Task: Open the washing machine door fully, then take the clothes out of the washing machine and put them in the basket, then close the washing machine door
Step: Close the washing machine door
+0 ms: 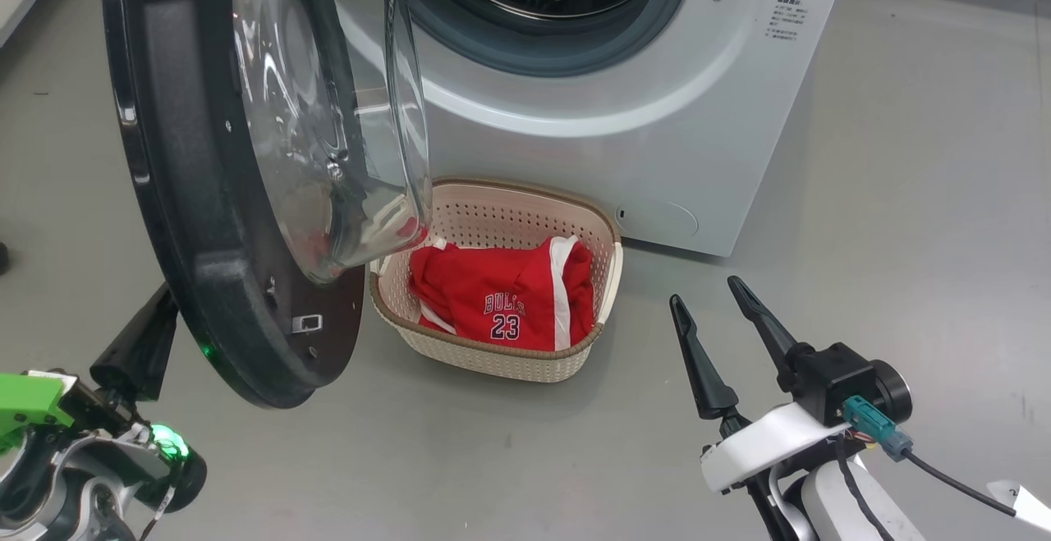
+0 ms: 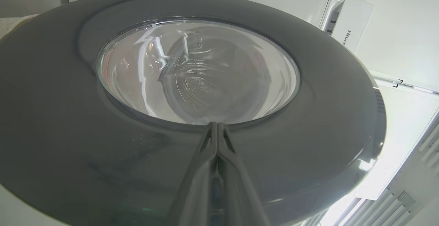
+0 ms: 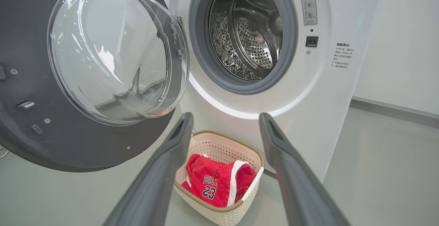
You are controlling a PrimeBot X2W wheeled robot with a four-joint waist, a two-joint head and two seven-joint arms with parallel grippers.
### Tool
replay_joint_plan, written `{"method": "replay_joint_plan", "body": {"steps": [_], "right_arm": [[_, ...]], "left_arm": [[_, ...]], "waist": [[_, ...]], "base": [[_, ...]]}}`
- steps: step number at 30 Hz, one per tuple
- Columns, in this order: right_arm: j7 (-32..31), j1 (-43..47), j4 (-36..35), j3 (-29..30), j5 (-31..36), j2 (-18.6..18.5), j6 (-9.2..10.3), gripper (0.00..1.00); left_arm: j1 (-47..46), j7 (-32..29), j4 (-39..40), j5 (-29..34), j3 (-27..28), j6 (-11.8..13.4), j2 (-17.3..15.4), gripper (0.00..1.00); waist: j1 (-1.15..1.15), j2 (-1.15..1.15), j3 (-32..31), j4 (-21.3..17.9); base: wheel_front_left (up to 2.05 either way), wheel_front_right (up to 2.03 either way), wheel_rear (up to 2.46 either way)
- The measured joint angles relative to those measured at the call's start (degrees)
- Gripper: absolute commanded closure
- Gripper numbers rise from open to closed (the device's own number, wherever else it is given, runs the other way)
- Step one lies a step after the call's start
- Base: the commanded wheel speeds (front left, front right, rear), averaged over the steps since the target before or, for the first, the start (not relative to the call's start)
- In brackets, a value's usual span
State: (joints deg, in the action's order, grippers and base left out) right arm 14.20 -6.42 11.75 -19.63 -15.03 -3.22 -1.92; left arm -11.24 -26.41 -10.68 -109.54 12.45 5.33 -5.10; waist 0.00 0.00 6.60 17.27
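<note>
Red Bulls jersey (image 1: 501, 299) lies in the cream plastic basket (image 1: 493, 364); the round black-rimmed glass door (image 1: 185, 196) hangs open, its outer face just ahead of the left gripper (image 2: 216, 126), fingers pressed together; the right gripper (image 1: 702, 291), fingers apart, waits farther off.

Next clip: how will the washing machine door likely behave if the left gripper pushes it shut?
The washing machine door probably moves as one stiff, fairly heavy piece: thick black rim, bulging glass bowl. Its glossy outer face may let the closed left gripper skid. Hung open off the washer, it should swing, not slide.
</note>
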Motion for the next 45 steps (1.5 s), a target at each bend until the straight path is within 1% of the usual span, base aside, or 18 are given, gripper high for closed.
{"method": "replay_joint_plan", "body": {"steps": [7, 9, 21, 35, 36, 39, 42, 44, 45], "right_arm": [[0.00, -0.14, 0.01, -0.04, 0.01, 0.00, 0.00, 0.00], [0.00, -0.22, 0.11, -0.47, 0.04, -0.01, -0.03, 0.00], [0.00, -0.87, 0.33, -0.94, 0.09, 0.01, -0.03, 0.00], [0.00, -1.33, 0.27, -1.66, -0.53, 0.00, 0.07, 0.00], [0.00, -1.33, 0.27, -1.66, -0.53, 0.00, 0.07, 0.00], [0.00, -1.33, 0.02, -1.76, -0.59, 0.01, 0.56, 0.00], [0.00, -1.34, -0.16, -1.77, -0.59, 0.01, 0.58, 0.00], [0.00, -1.34, -0.24, -1.82, -0.64, 0.01, 0.64, 0.00], [0.00, -1.34, -0.24, -1.82, -0.64, 0.01, 0.64, 0.00]], "left_arm": [[0.03, -3.66, 0.81, -1.52, -1.33, 0.46, -0.52, 1.00], [0.12, -4.25, 1.14, -2.83, -1.22, 0.62, -0.52, 1.00], [0.88, -7.12, 2.72, -4.41, -2.48, 1.05, -0.56, 1.00], [1.82, -6.58, 3.20, -4.48, -4.24, 1.49, 0.25, 1.00], [1.82, -6.58, 3.20, -4.48, -4.24, 1.49, 0.25, 1.00], [1.82, -5.71, 2.88, -4.47, -4.55, 1.51, 0.42, 1.00], [1.82, -5.28, 2.78, -4.47, -4.57, 1.51, 0.45, 1.00], [1.80, -4.59, 2.54, -4.46, -4.56, 1.51, 0.54, 1.00], [1.80, -4.59, 2.54, -4.46, -4.56, 1.51, 0.54, 1.00]], "waist": [[0.00, 0.00, 0.44, -0.49], [0.00, 0.00, 0.51, -0.78], [0.00, 0.00, 0.47, -4.18], [0.00, 0.00, 0.61, -10.24], [0.00, 0.00, 0.61, -10.24], [0.00, 0.00, 0.78, -12.44], [0.00, 0.00, 0.90, -13.59], [0.00, 0.00, 1.11, -15.43], [0.00, 0.00, 1.11, -15.43]], "base": [[0.00, 0.00, 0.00], [0.00, 0.00, 0.00], [0.00, 0.00, 0.00], [0.00, 0.00, 0.00], [0.00, 0.00, 0.00], [0.00, 0.00, 0.00], [0.00, 0.00, 0.00], [0.00, 0.00, 0.00], [0.00, 0.00, 0.00]]}}
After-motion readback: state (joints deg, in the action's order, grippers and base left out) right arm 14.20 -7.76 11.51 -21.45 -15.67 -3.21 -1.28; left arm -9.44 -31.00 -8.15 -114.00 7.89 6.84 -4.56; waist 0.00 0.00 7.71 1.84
